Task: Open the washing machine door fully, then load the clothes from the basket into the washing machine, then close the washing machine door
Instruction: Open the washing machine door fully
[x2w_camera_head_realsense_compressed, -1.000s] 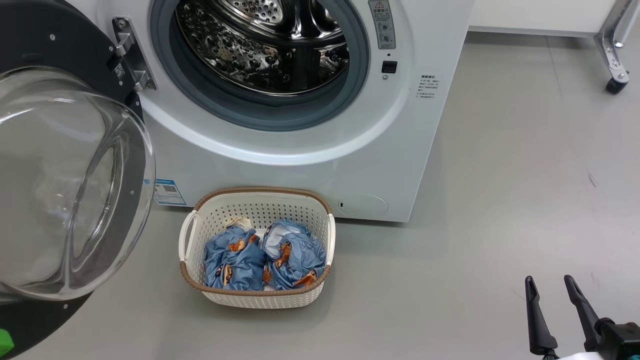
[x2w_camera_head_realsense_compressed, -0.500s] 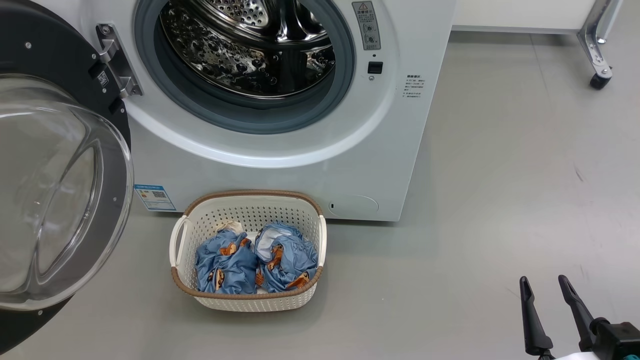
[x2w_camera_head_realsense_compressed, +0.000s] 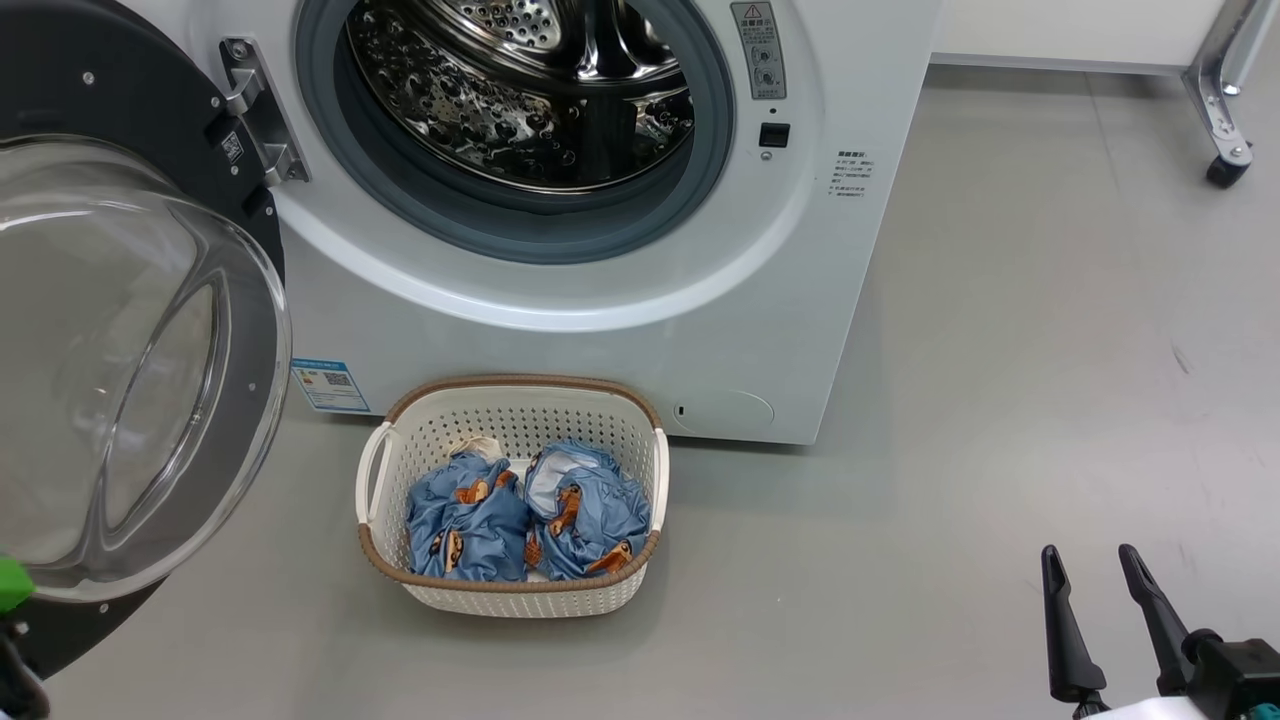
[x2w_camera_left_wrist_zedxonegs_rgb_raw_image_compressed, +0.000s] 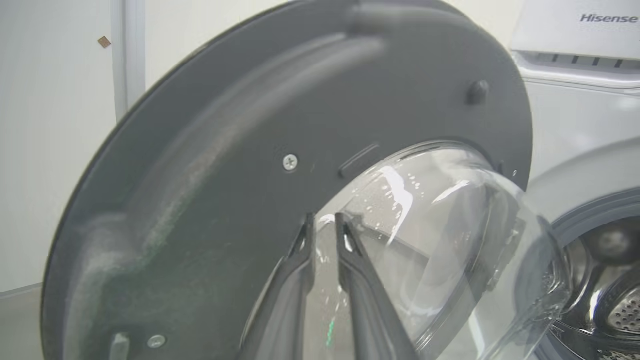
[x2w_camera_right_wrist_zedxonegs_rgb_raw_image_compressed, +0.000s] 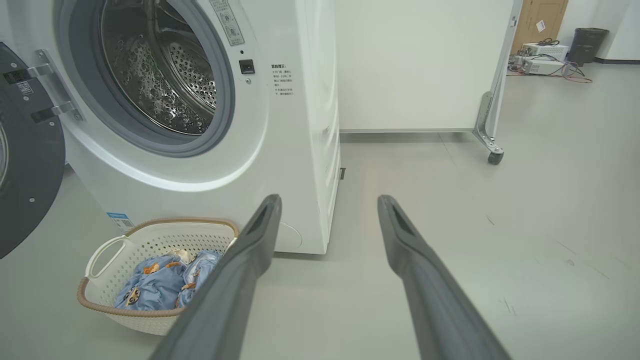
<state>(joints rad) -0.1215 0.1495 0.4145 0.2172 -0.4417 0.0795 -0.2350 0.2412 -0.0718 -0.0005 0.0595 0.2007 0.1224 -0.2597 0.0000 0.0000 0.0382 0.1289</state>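
1. The left gripper (x2w_camera_left_wrist_zedxonegs_rgb_raw_image_compressed: 324, 220) has its two dark fingers very close together, with just a thin gap between the tips. Nothing is between them.
2. Its tips point at the inside of the washing machine door (x2w_camera_left_wrist_zedxonegs_rgb_raw_image_compressed: 240, 165), right where the dark rim meets the clear glass bowl. I cannot tell if the tips touch the door.
3. The right gripper (x2w_camera_head_realsense_compressed: 1089, 556) is spread wide and holds nothing. It hangs low over the grey floor (x2w_camera_head_realsense_compressed: 1000, 400), off to the right and well away from the machine.
4. The door is swung open to the left. It hangs on a metal hinge (x2w_camera_head_realsense_compressed: 255, 110) at the left of the round hole. In the head view its glass bowl bulges toward the camera.
5. The washing machine (x2w_camera_head_realsense_compressed: 600, 350) is big and white. Its shiny steel drum (x2w_camera_head_realsense_compressed: 520, 100) has lots of little holes and sits inside a grey rubber ring (x2w_camera_head_realsense_compressed: 560, 228).
6. The basket (x2w_camera_head_realsense_compressed: 520, 600) stands on the floor just in front of the machine, below the round hole. It is cream-white with a brown rim and a handle on each side.
7. The clothes (x2w_camera_head_realsense_compressed: 530, 515) lie in the basket. They are two blue bundles side by side, with small orange-brown animals on them and a bit of white showing.
8. A small blue label (x2w_camera_head_realsense_compressed: 330, 385) is stuck low on the machine's front, just left of the basket. A metal leg with a wheel (x2w_camera_head_realsense_compressed: 1225, 130) stands far back on the right.
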